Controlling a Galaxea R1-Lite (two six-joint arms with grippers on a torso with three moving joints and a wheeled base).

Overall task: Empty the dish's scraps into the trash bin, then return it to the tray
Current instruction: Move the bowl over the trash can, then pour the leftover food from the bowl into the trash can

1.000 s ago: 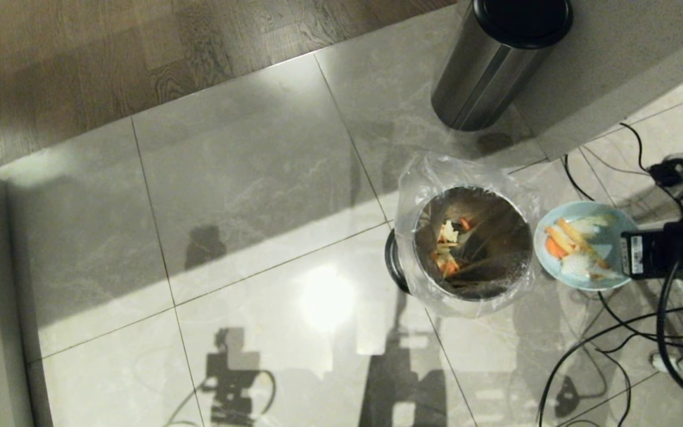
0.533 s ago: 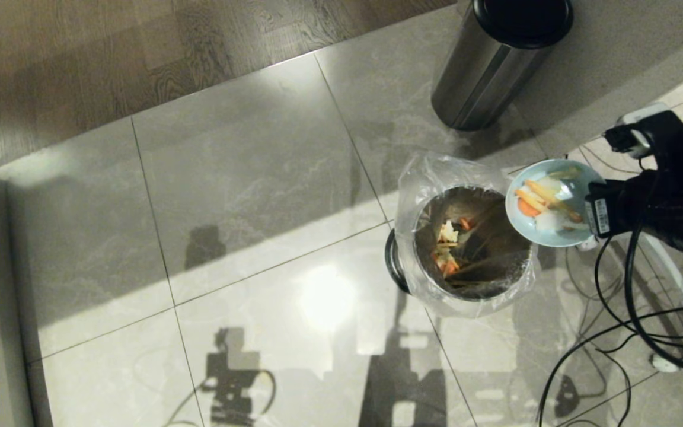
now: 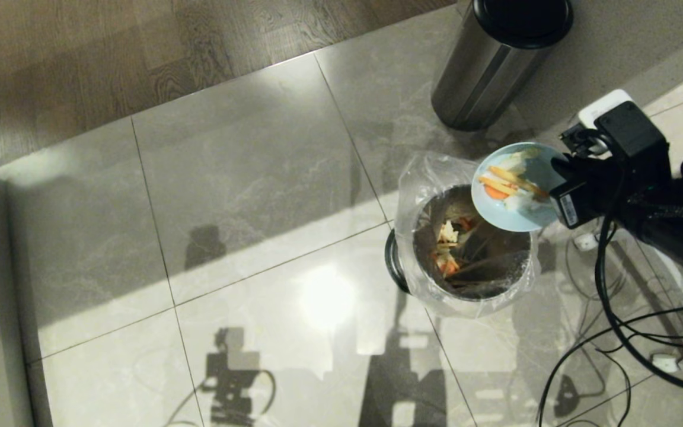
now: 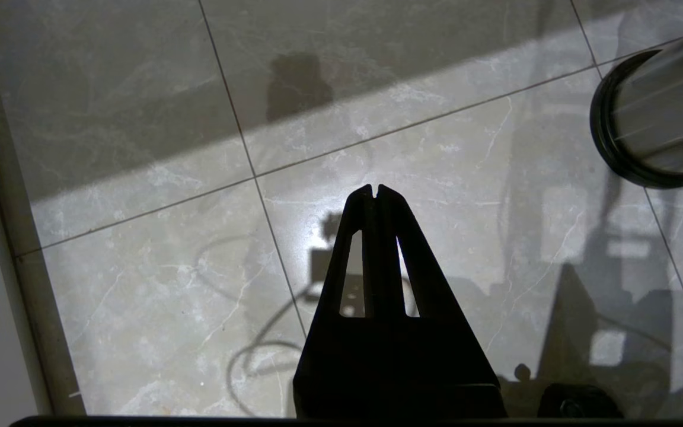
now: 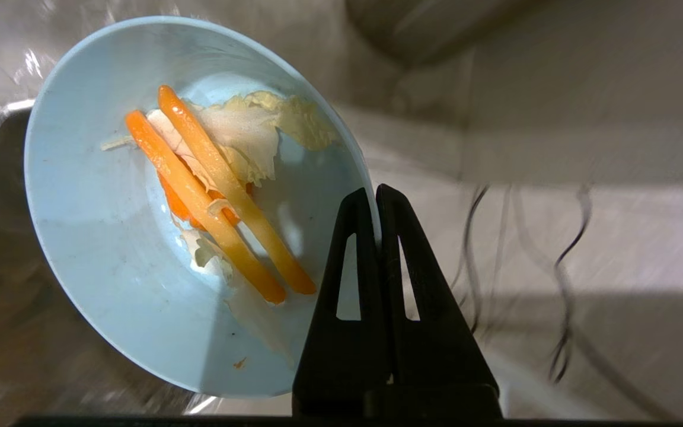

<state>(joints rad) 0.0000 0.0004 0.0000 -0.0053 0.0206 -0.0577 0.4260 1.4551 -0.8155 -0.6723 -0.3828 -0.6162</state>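
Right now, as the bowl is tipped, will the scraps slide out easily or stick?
The orange strips look glossy and stiff, so they probably slide. The pale leafy pieces lie flat against the light-blue bowl, likely limp and clinging. The right hand may need a steeper tilt.

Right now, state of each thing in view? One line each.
Dish: tilted over the bin's rim, pinched at its edge.
Scraps: inside the dish, not dumped.
Trash bin: upright, open, bag-lined, some scraps inside.
Lidded bin: upright, lid on.
Right gripper: shut on the dish rim.
Left gripper: shut, empty, over the floor.
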